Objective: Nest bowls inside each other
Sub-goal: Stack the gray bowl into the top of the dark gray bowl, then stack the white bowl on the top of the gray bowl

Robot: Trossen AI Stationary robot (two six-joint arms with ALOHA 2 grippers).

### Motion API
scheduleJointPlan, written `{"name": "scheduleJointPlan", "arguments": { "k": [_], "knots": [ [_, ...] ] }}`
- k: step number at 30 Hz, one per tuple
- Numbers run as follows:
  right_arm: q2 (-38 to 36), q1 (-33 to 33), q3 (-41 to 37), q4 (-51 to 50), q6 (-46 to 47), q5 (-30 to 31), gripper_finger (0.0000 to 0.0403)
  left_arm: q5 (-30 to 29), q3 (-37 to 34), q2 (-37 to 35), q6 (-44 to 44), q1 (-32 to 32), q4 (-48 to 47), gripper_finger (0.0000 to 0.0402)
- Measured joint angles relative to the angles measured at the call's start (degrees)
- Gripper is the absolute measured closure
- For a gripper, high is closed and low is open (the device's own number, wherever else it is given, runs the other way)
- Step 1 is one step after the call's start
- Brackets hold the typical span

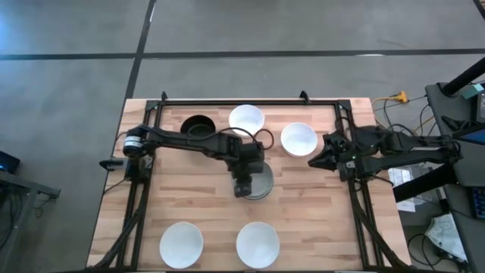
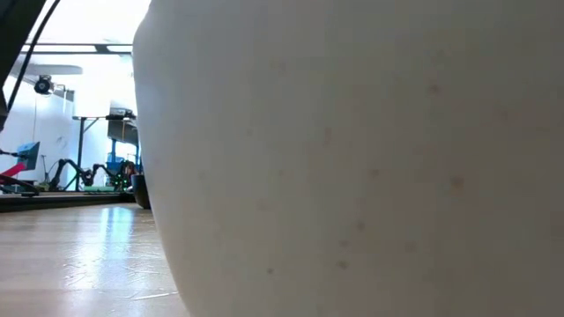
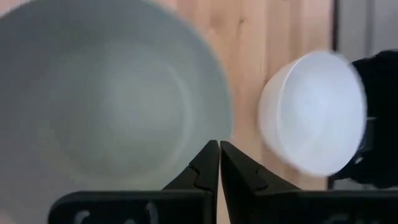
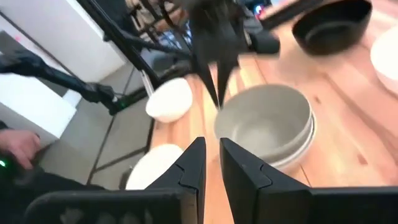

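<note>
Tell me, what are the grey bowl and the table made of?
The grey bowl looks like glazed ceramic, maybe hard plastic: smooth, thick-walled, softly shiny. The table looks like wood: pale planks joined in strips, with grain lines and a light sheen.

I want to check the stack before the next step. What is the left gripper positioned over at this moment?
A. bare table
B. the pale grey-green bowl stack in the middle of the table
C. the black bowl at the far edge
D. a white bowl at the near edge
B: in the high view the left gripper is over the pale grey-green bowl stack mid-table, and its wrist view shows the shut fingers at that rim.
</note>
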Motion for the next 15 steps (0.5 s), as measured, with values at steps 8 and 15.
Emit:
{"name": "scheduleJointPlan", "arguments": {
  "k": [8, 15],
  "knots": [
    [1.5, 0.0, -5.1, 6.2, 4.3, 0.0, 0.036, -5.7, -4.8, -7.8, 4.8, -0.1, -5.5, 0.0401],
    [5.2, 0.0, -7.3, 7.8, 9.3, 1.6, 0.0319, -10.9, -17.1, -19.8, 6.3, 0.2, -8.5, 0.0401]
  ]
}}
